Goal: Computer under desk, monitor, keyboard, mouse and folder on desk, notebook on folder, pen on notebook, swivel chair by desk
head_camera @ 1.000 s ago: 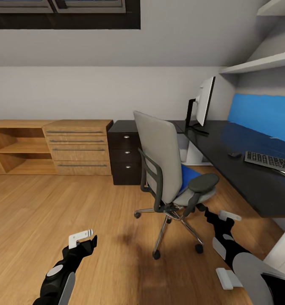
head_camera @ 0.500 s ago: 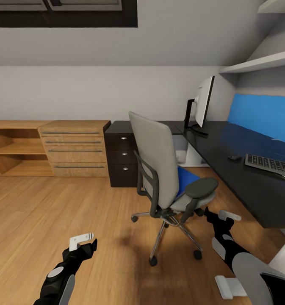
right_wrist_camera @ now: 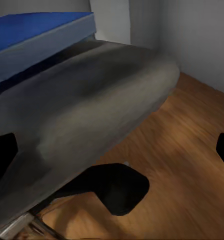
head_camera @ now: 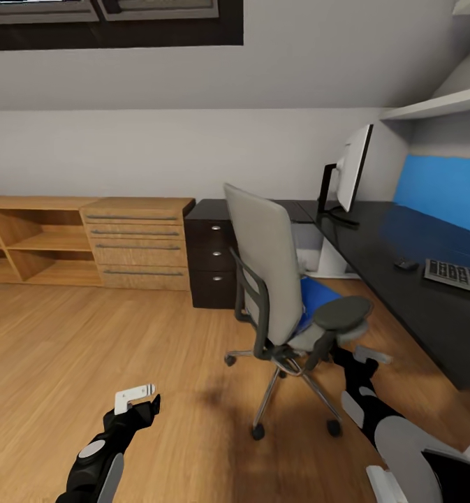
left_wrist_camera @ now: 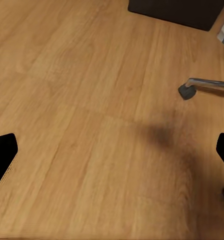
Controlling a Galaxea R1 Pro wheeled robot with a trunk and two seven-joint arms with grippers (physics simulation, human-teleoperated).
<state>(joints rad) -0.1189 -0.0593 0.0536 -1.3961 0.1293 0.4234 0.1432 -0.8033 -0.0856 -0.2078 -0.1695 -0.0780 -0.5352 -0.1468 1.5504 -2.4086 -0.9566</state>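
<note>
The swivel chair (head_camera: 290, 300) stands on the wooden floor (head_camera: 88, 335), near the desk (head_camera: 416, 279) but not touching it, with its tall grey back turned toward the camera. The blue folder (head_camera: 310, 297) lies on the chair's seat. On the black desk top, the monitor (head_camera: 353, 171) stands at the far end. The small dark mouse (head_camera: 405, 264) lies closer, and the keyboard (head_camera: 457, 275) is just beside it. A black drawer unit (head_camera: 212, 262) stands behind the chair, next to a light wooden drawer chest (head_camera: 138, 243). The right gripper (head_camera: 360, 355) is low by the chair's seat, with its fingers apart and nothing between them. The left gripper (head_camera: 138, 399) hangs over bare floor, fingers apart and holding nothing.
</note>
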